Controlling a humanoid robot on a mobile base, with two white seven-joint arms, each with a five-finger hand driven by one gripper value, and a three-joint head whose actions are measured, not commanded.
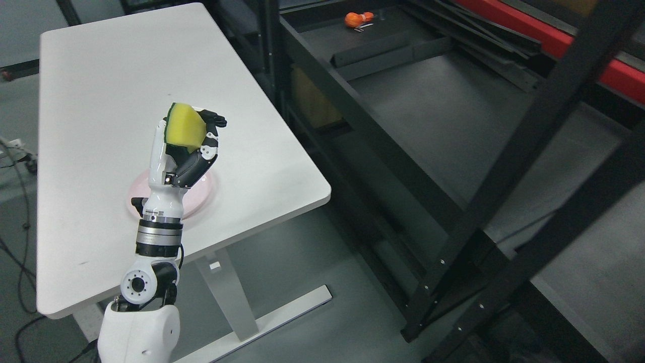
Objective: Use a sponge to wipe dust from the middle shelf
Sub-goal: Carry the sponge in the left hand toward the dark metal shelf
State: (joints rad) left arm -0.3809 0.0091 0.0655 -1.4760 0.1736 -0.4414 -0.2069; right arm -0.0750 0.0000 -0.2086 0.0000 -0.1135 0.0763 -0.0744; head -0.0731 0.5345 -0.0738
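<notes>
My left hand (194,138) is raised above the white table (101,75), its fingers curled around a yellow sponge (186,127) with a green scouring back. The sponge is held up off the table, over a pink plate (201,194). To the right stands the black shelf rack, with its dark middle shelf (453,116) well apart from the hand. The right arm does not show.
A black diagonal rack post (509,166) crosses the right side in front of the shelf. An orange object (358,19) lies at the back of the shelf. Cables (20,201) trail on the floor at left. Grey floor (312,252) separates table and rack.
</notes>
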